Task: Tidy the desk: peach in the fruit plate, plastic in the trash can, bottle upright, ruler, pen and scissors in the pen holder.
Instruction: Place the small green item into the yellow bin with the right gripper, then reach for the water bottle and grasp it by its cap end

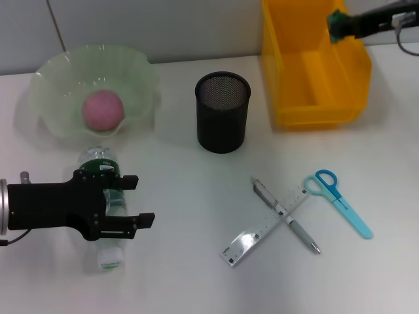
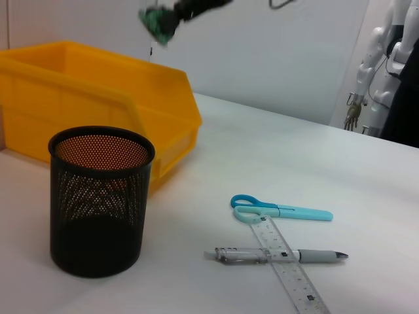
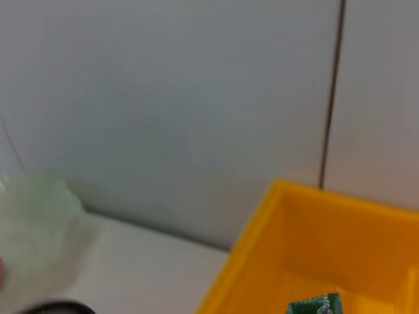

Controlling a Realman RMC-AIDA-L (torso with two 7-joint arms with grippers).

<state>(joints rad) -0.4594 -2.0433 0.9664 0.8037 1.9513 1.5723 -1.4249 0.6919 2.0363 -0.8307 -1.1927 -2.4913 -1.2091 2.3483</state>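
yellow bin [image 1: 353,78], black mesh holder [image 1: 223,112] – pink peach [image 1: 103,109]

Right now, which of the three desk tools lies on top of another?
The pen lies across the ruler; the blue scissors lie beside them on the table.

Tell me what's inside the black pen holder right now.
The pen holder looks empty from above. Ruler, pen and scissors lie on the desk. Its very bottom is too dark to confirm.

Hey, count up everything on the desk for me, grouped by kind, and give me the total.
Containers: 3 — fruit plate, pen holder, yellow bin
Stationery: 3 — ruler, pen, scissors
Fruit: 1 — peach
Bottles: 1 — bottle, lying down
Plastic scraps: 1 — green piece at the right gripper, over the bin
Total: 9
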